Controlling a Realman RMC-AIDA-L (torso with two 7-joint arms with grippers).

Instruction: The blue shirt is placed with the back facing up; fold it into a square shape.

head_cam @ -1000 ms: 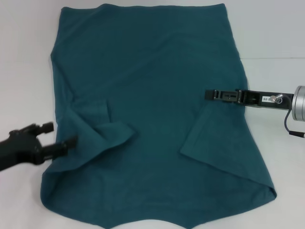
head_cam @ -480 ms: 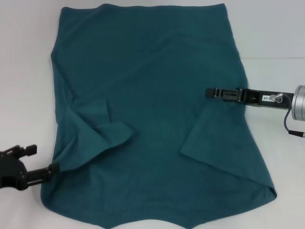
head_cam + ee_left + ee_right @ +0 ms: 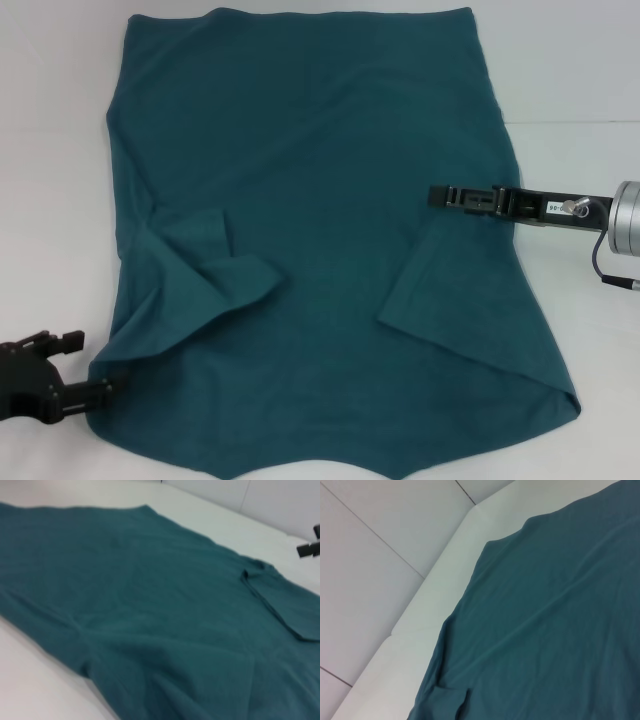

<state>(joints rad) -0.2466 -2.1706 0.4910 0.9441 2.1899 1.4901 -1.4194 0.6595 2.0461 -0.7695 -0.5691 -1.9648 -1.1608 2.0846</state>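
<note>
The blue shirt (image 3: pixel 320 200) lies flat on the white table, spread wide, with both sleeves folded inward onto the body. The left folded sleeve (image 3: pixel 215 265) is bunched and the right one (image 3: pixel 445 290) lies flat. My left gripper (image 3: pixel 78 366) is open at the near left, one fingertip (image 3: pixel 100 390) at the shirt's left edge near its lower corner. My right gripper (image 3: pixel 436 196) reaches in from the right, low over the shirt just beyond the right folded sleeve. The shirt (image 3: pixel 150 610) fills the left wrist view, with the right gripper (image 3: pixel 309 547) far off. In the right wrist view the shirt (image 3: pixel 555 620) shows.
The white table (image 3: pixel 60 120) shows bare on both sides of the shirt. Its far edge and corner (image 3: pixel 470 510) meet a pale panelled wall (image 3: pixel 380 555). The shirt's near end reaches the bottom of the head view.
My left gripper has pulled back from the left folded sleeve toward me, along the shirt's left edge to its near corner. The right arm and the shirt have stayed put.
</note>
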